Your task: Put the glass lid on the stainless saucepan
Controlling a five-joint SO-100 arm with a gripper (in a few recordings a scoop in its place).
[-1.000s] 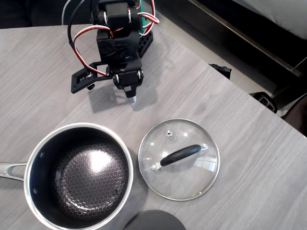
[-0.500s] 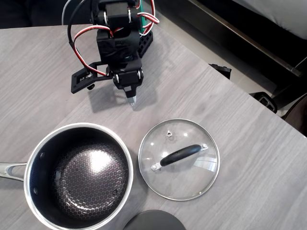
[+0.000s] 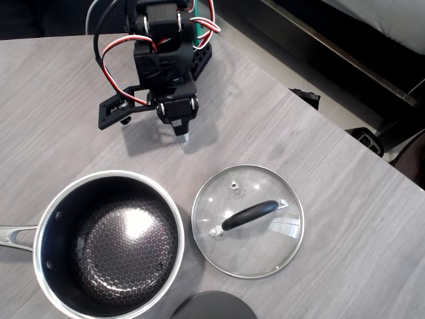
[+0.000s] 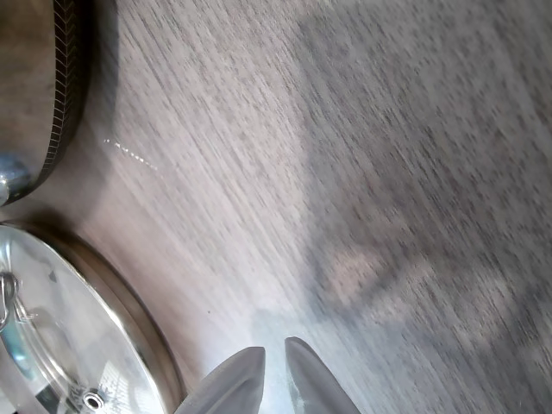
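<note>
Overhead view: black gripper [image 3: 184, 138], jaws nearly closed and empty, down at the table near round clear glass lid [image 3: 248, 220] beside shiny stainless saucepan [image 3: 109, 244].

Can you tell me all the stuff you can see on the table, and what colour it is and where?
Round clear glass lid with steel rim and black bar handle: one, flat on the table, right of the saucepan in the overhead view.
Shiny stainless steel saucepan with dark honeycomb inside: one, bottom left, uncovered, long handle pointing left.
Dark grey round object: one, bottom edge, partly cut off.
Grey wood-grain table: one, under everything.
Black robot arm with red and white wires: one, top middle.
Gripper: one, pale fingertips close together, holding nothing, pointing at bare table above the lid.
</note>
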